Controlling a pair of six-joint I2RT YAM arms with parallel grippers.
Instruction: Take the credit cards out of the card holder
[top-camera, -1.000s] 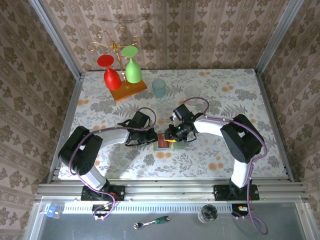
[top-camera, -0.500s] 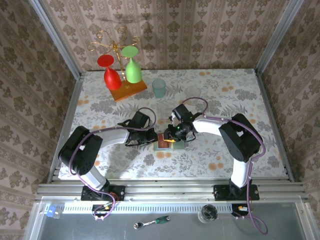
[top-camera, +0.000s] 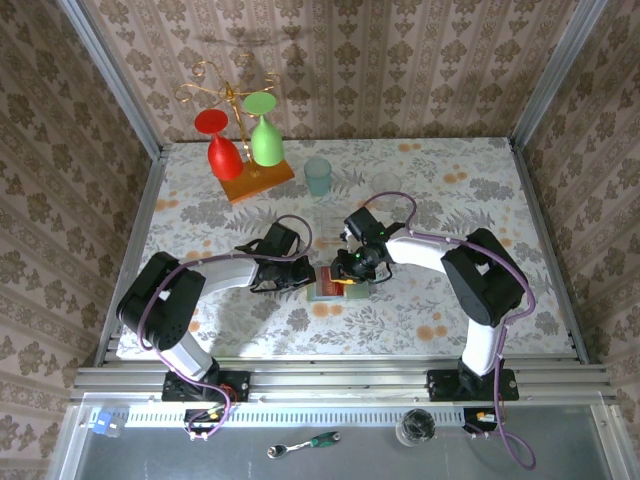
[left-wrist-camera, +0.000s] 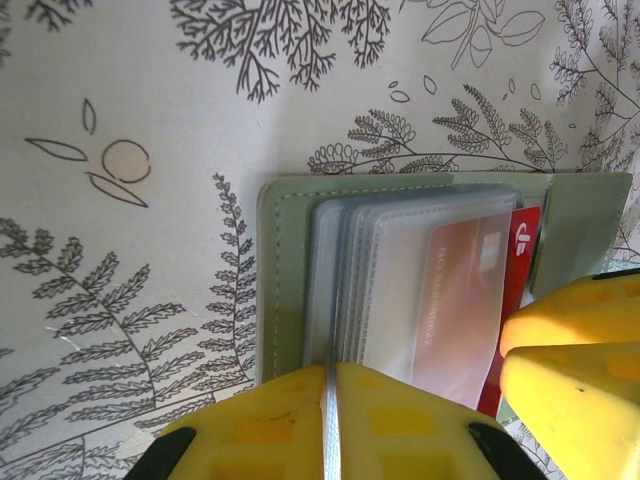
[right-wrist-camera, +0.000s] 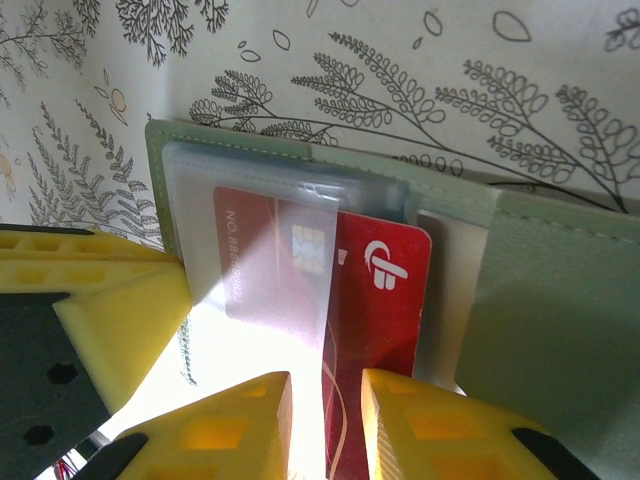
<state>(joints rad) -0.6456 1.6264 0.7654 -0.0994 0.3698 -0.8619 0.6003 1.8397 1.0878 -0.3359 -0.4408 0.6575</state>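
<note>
The pale green card holder (top-camera: 322, 294) (left-wrist-camera: 285, 280) (right-wrist-camera: 560, 330) lies open on the floral table. Its clear sleeves (left-wrist-camera: 400, 270) fan out. My left gripper (top-camera: 303, 277) (left-wrist-camera: 330, 372) is shut on the edge of one clear sleeve at the holder's near side. A red credit card (right-wrist-camera: 382, 285) (left-wrist-camera: 522, 250) sticks partly out of a sleeve. My right gripper (top-camera: 347, 272) (right-wrist-camera: 325, 390) is partly open around this card's lower end. More red with a chip (right-wrist-camera: 268, 255) shows through the frosted sleeve beside it. The right gripper's yellow fingers (left-wrist-camera: 565, 345) appear at the holder's right edge.
A teal cup (top-camera: 318, 175) stands behind the grippers. A wire rack on an orange base (top-camera: 255, 180) carries a red and a green wine glass at the back left. Patterned walls and metal rails (top-camera: 135, 240) close in the table.
The right gripper has edged slightly back and left with the red card. The left gripper and the holder have stayed put.
</note>
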